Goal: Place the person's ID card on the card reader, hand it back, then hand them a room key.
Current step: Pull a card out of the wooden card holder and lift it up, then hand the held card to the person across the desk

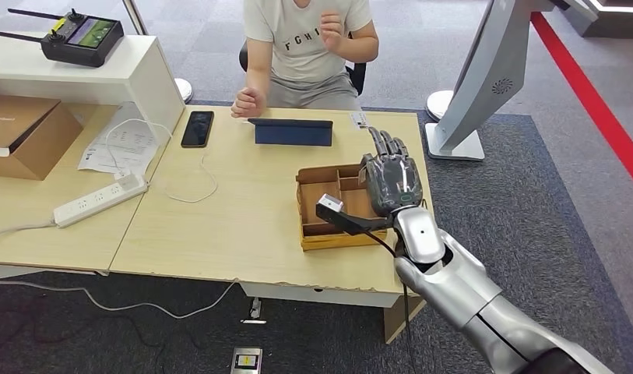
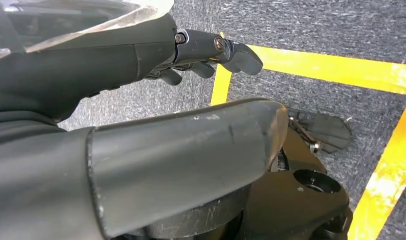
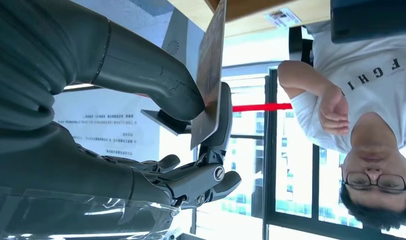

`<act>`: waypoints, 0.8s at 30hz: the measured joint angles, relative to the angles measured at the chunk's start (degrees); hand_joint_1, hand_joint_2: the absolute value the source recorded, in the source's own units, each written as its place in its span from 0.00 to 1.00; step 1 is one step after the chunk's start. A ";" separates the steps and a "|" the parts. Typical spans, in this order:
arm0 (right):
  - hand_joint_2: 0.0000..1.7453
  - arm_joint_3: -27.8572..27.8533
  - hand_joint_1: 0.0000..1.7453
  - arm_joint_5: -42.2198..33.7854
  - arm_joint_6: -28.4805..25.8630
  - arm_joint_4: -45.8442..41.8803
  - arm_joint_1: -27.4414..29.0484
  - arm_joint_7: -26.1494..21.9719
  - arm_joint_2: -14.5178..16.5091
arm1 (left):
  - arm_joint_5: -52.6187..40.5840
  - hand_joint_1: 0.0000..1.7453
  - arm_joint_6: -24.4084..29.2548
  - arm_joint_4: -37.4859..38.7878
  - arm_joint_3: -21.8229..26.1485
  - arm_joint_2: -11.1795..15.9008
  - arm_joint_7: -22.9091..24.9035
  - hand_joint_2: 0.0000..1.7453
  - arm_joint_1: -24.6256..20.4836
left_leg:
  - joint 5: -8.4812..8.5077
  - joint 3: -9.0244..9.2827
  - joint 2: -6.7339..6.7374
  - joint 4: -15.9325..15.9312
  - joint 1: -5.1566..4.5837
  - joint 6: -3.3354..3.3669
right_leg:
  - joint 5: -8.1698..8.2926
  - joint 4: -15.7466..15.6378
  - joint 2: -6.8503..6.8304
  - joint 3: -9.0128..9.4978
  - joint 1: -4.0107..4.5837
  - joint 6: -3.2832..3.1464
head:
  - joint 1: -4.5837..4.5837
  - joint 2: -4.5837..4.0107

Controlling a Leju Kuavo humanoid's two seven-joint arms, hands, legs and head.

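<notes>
The light wooden table [image 1: 243,210] has open surface between the compartmented brown tray [image 1: 319,232] near its right edge and the white power strip [image 1: 100,199] on the left; the tray sits close to the table's front-right corner, with grey carpet beyond. The right robot hand [image 1: 389,179] hovers over the tray's right side, back of the hand up, fingers [image 1: 387,142] stretched toward the far edge. In the right wrist view its thumb and a finger pinch a thin card [image 3: 209,75] held edge-on; which card it is cannot be told. A small white ID card [image 1: 359,119] lies at the table's far edge, just right of the dark blue card reader [image 1: 293,132], which stands in front of the seated person [image 1: 309,43]. A black phone [image 1: 197,128] lies left of the reader, well apart. The person's shirt reads "FGHI". The left robot hand [image 2: 141,100] hangs above grey floor marked with yellow tape [image 2: 335,67], fingers loosely curled with nothing in them.
</notes>
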 joint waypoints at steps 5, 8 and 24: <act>1.00 -0.11 1.00 0.99 1.40 -1.15 -2.13 -1.36 0.53 | -0.92 0.00 -0.88 0.08 -0.20 0.02 -0.30 0.00 -0.03 | 0.00 -0.01 0.00 0.00 0.00 0.00 | 0.00 0.02 0.00 -0.01 0.00 0.00 | 0.01 0.00; 1.00 0.20 1.00 1.04 1.89 -0.90 -4.08 -1.98 1.61 | -1.74 0.00 -1.25 0.17 -0.47 0.03 -0.27 0.00 -0.06 | 0.00 -0.02 0.00 -0.01 0.00 0.00 | 0.00 0.04 0.00 -0.01 0.00 0.00 | 0.01 0.00; 1.00 3.82 1.00 0.73 2.27 11.72 -14.34 -2.75 10.00 | -3.16 0.00 -2.96 0.46 -1.64 0.38 0.53 0.00 -0.16 | 0.01 -0.05 -0.01 -0.01 0.01 -0.01 | -0.01 0.05 0.00 -0.06 0.01 0.00 | 0.00 0.00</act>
